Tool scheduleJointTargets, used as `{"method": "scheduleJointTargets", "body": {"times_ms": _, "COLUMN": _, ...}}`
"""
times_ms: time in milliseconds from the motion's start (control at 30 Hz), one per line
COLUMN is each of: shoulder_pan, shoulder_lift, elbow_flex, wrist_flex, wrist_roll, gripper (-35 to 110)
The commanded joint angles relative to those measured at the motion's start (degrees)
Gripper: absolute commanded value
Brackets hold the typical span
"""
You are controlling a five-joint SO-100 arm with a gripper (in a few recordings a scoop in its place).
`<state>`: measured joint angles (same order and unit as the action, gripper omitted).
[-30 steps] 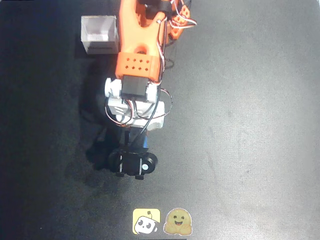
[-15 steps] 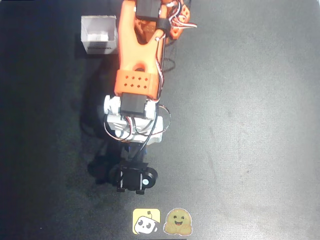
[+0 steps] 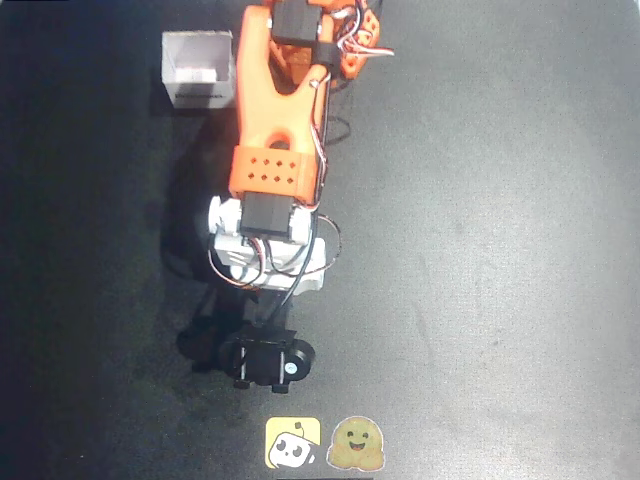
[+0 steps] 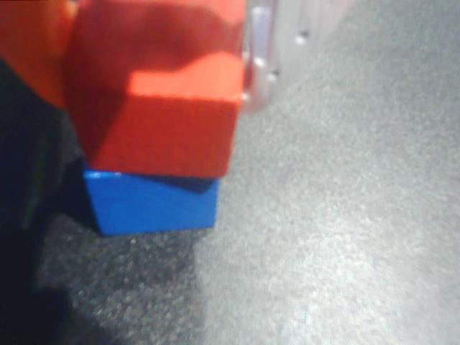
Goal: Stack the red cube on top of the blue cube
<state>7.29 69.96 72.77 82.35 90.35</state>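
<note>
In the wrist view the red cube (image 4: 162,108) sits between my gripper's (image 4: 151,72) two fingers, an orange finger (image 4: 32,50) on its left and a pale finger (image 4: 262,61) on its right. The gripper is shut on the red cube. Directly under it lies the blue cube (image 4: 151,201) on the dark table. The red cube's underside meets the blue cube's top, slightly turned and overhanging to the right. From overhead, the arm's wrist (image 3: 268,255) and the black camera (image 3: 268,362) hide both cubes.
A white open box (image 3: 198,68) stands at the top left, beside the arm's base. Two stickers (image 3: 325,443) lie at the table's bottom edge, just below the camera. The dark table (image 3: 480,250) spreads wide to the right.
The arm has stretched toward the bottom of the overhead picture, moving the wrist and camera closer to the stickers. A sliver of blue seen under the wrist earlier is now covered.
</note>
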Motion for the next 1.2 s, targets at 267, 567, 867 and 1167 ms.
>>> {"method": "scheduleJointTargets", "body": {"times_ms": 267, "shoulder_pan": 0.35, "shoulder_lift": 0.35, "elbow_flex": -1.93, "wrist_flex": -0.44, "wrist_roll": -0.18, "gripper": 0}}
{"method": "scheduleJointTargets", "body": {"times_ms": 567, "shoulder_pan": 0.44, "shoulder_lift": 0.35, "elbow_flex": -1.76, "wrist_flex": -0.09, "wrist_roll": -0.62, "gripper": 15}}
{"method": "scheduleJointTargets", "body": {"times_ms": 867, "shoulder_pan": 0.79, "shoulder_lift": 0.35, "elbow_flex": -1.67, "wrist_flex": 0.0, "wrist_roll": -1.14, "gripper": 26}}
{"method": "scheduleJointTargets", "body": {"times_ms": 1167, "shoulder_pan": 0.7, "shoulder_lift": 1.05, "elbow_flex": -6.15, "wrist_flex": 3.69, "wrist_roll": -2.11, "gripper": 26}}
